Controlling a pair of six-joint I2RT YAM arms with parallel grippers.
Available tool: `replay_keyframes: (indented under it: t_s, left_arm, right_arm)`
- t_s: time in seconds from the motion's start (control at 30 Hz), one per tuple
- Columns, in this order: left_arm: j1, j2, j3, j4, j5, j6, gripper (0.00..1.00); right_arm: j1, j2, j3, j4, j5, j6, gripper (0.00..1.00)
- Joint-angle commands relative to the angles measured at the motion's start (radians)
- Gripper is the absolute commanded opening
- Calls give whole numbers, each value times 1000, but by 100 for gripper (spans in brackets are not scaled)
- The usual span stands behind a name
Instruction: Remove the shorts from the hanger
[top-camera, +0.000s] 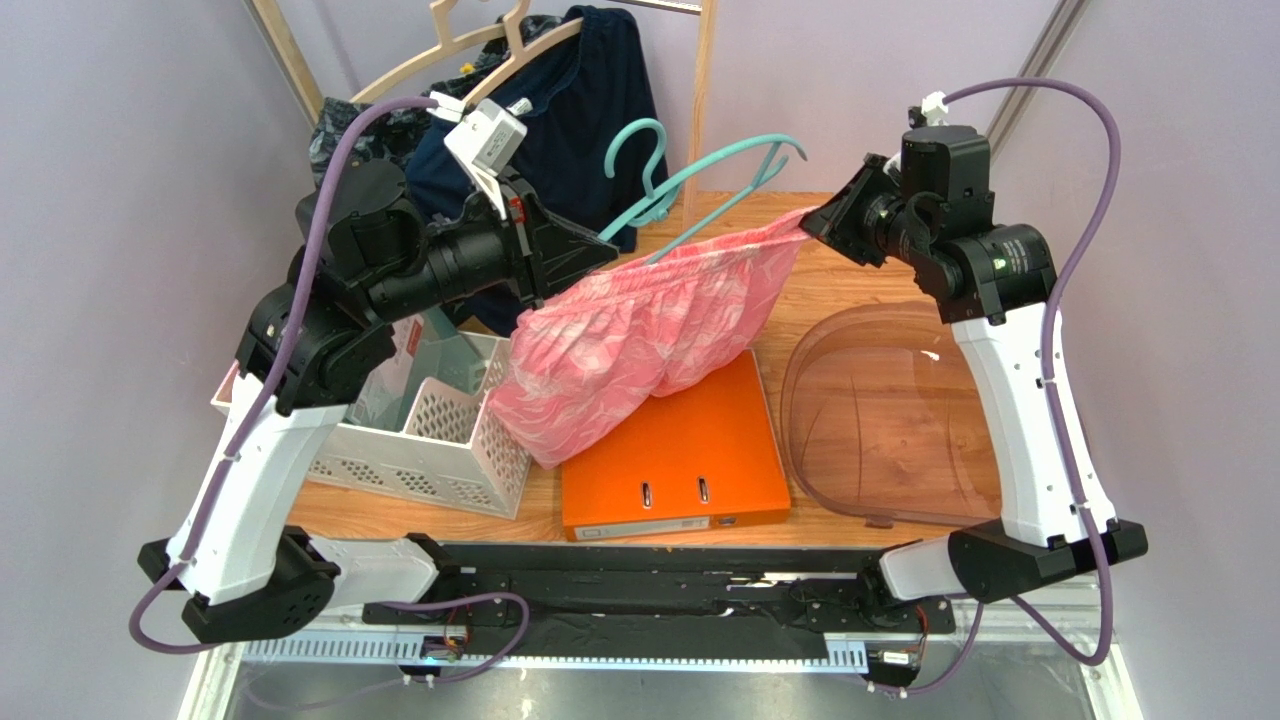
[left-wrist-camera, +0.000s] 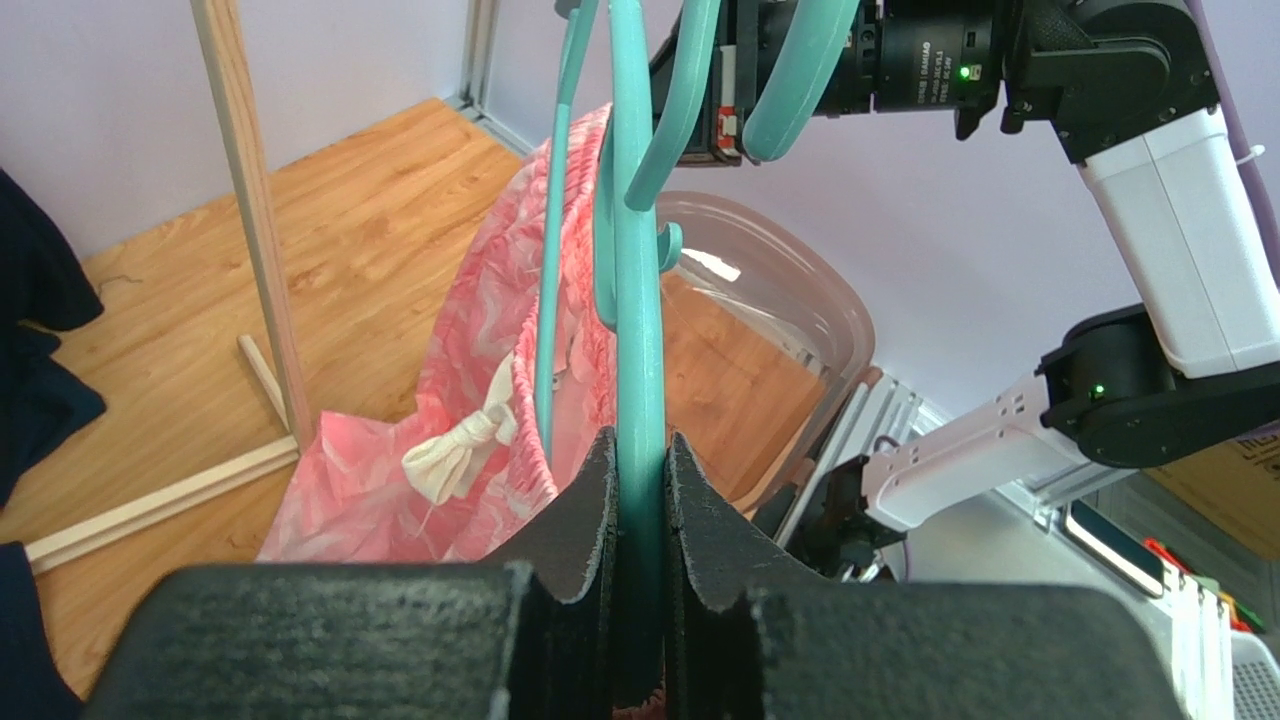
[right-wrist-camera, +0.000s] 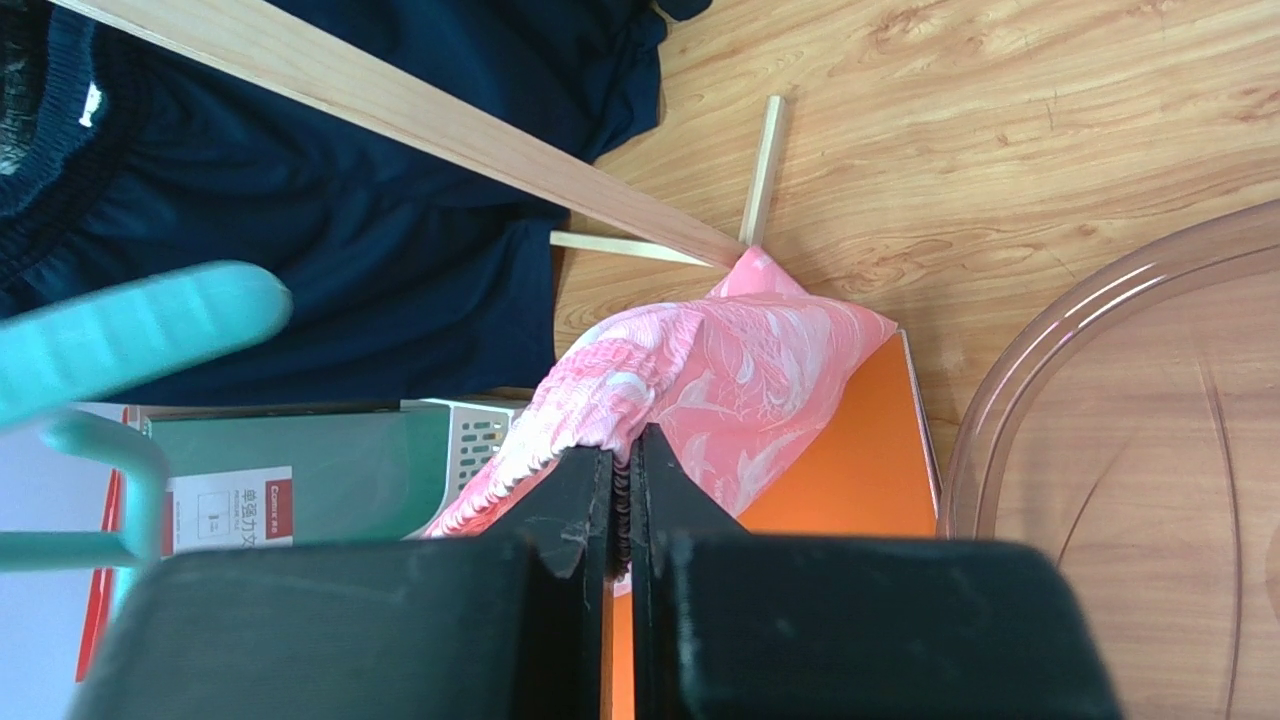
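Above the orange binder (top-camera: 684, 450), the left gripper (left-wrist-camera: 642, 473) pinches the hanger (left-wrist-camera: 639, 300) to brace it, while the right gripper (right-wrist-camera: 625, 458), fingers pressed on a waistband corner, holds the shorts (top-camera: 646, 338) taut, seemingly to slide them off.

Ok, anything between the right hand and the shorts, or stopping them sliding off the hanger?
Nothing blocks the right hand: it is shut on the waistband corner of the shorts. The hanger, clamped in the left hand, appears to have a thin bar inside the waistband. Otherwise nothing visible obstructs.
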Motion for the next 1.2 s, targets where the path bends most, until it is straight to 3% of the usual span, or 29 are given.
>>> replay_keyframes:
  t_s: [0.0, 0.2, 0.37, 0.5, 0.63, 0.83, 1.17]
  left_arm:
    - [0, -65, 1, 85, -21, 24, 0]
    - [0, -102, -106, 279, -129, -35, 0]
    - [0, -85, -177, 479, -199, -126, 0]
    - [0, -57, -203, 580, -242, -175, 0]
    - [0, -37, -194, 645, -262, -224, 0]
    - [0, -43, -120, 577, -217, -198, 0]
    - [-1, -241, -192, 248, -404, -94, 0]
  right_arm:
    - [-34, -20, -23, 27, 33, 0, 0]
    - [2, -63, -105, 196, -246, 56, 0]
    - [146, -87, -154, 280, -323, 167, 0]
    - [177, -81, -168, 383, -415, 277, 0]
    - [183, -54, -81, 366, -401, 267, 0]
    - [182, -2, 83, 334, -377, 236, 0]
    - [101, 46, 307, 276, -296, 169, 0]
